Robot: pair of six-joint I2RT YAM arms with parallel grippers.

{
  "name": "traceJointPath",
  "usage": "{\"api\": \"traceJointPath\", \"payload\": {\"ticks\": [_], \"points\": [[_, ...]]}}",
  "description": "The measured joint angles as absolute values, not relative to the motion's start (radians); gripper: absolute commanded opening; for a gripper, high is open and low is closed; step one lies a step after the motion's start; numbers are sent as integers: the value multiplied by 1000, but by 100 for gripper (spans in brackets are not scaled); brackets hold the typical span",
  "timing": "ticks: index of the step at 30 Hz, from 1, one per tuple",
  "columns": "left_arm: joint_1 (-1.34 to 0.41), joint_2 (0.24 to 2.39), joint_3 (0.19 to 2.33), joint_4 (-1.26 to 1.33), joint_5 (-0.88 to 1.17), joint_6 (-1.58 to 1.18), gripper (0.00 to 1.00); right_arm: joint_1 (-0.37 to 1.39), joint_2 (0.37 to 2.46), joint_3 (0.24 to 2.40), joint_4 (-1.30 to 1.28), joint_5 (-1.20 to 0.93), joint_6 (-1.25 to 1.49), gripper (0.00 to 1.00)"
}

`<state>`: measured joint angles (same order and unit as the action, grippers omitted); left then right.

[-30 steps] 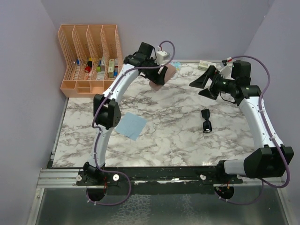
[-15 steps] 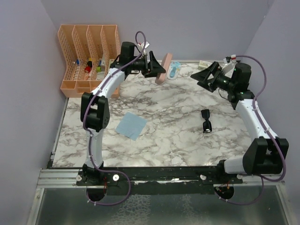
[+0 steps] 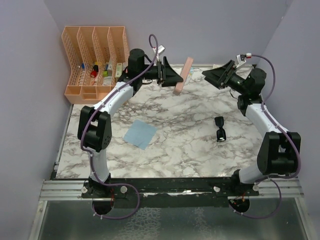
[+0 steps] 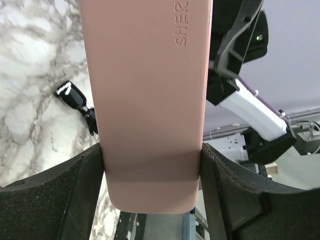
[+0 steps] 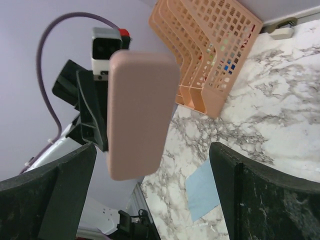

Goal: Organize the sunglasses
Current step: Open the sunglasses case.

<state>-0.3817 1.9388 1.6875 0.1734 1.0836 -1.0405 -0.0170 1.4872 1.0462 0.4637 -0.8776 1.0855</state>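
Observation:
The small black folded sunglasses (image 3: 219, 128) lie on the marble table, right of centre, and show in the left wrist view (image 4: 77, 100) behind the case. My left gripper (image 3: 175, 78) is shut on one end of the pink oblong case (image 3: 183, 76), holding it in the air over the far middle of the table; the case (image 4: 147, 90) fills the left wrist view between both fingers. My right gripper (image 3: 216, 76) is open and empty, raised at the far right, facing the case (image 5: 137, 115) with a gap between.
A light blue square cloth (image 3: 140, 134) lies left of centre on the table (image 3: 175, 145). A peach mesh file organizer (image 3: 95, 60) with small items stands at the far left corner. Purple walls enclose the table.
My left arm has swung right and lifted the pink case toward the right gripper. My right gripper has risen and turned toward the case. The sunglasses and the cloth have not moved.

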Motion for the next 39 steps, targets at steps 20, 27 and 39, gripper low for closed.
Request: {"api": "traceJointPath", "payload": {"ticks": [20,27,39], "points": [[-414,1905,1561,239,1096,-1083,0,68,1587,1055,662,-934,1220,100],[-419,1905,1565,239,1096,-1087,0,103,1618,1060,635,-934,1199,100],[-430,1905,1576,261,1098,-1128,0,130,1655,1097,660,-934,1210,80]]}}
